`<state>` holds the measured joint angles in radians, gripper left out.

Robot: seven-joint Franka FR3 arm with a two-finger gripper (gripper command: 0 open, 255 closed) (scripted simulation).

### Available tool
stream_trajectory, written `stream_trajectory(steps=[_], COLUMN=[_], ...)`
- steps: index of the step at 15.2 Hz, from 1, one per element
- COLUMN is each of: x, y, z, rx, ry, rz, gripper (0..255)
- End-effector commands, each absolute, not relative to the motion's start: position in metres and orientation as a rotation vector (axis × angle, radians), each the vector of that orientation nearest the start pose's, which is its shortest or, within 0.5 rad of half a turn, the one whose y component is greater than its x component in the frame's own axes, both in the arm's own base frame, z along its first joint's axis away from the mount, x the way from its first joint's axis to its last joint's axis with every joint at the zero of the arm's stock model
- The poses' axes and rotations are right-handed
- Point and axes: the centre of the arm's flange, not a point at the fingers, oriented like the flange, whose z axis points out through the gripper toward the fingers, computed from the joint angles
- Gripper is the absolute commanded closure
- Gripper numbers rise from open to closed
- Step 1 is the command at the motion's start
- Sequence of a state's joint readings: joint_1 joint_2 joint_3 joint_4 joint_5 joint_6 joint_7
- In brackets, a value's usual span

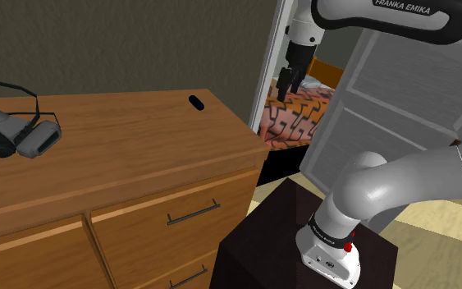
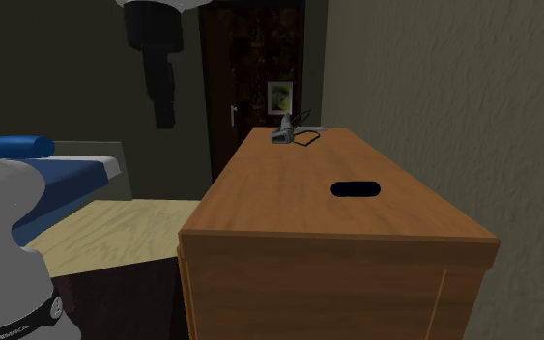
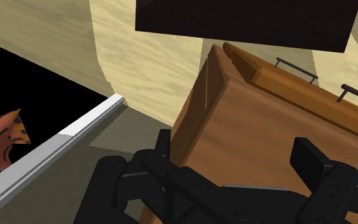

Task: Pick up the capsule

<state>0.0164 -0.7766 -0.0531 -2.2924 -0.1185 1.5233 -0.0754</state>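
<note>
On the wood surface (image 1: pixel 139 135) lies a little black capsule (image 1: pixel 196 101); the jaws hang up high past its edge, open and empty.

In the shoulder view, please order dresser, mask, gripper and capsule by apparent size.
1. dresser
2. mask, cut by the picture's edge
3. gripper
4. capsule
The gripper hangs past the dresser's end, farther off, so it may look smaller than it is.

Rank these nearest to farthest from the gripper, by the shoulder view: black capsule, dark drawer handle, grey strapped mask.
1. Black capsule, at the wooden dresser top's end toward the gripper.
2. Dark drawer handle, dresser front.
3. Grey strapped mask, top's opposite end.
</note>
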Motion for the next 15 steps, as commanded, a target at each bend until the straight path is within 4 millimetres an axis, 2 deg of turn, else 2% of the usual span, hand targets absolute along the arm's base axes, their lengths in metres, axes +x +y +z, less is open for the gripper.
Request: stream_trajectory(steps=[1, 15], x=[0.305, 0.472], y=[-0.030, -0.018], z=[0.613, 0.551], rx=[-3.222, -3.110], ry=[-0.077, 0.141], rz=[-0.004, -0.041], gripper=[0, 0])
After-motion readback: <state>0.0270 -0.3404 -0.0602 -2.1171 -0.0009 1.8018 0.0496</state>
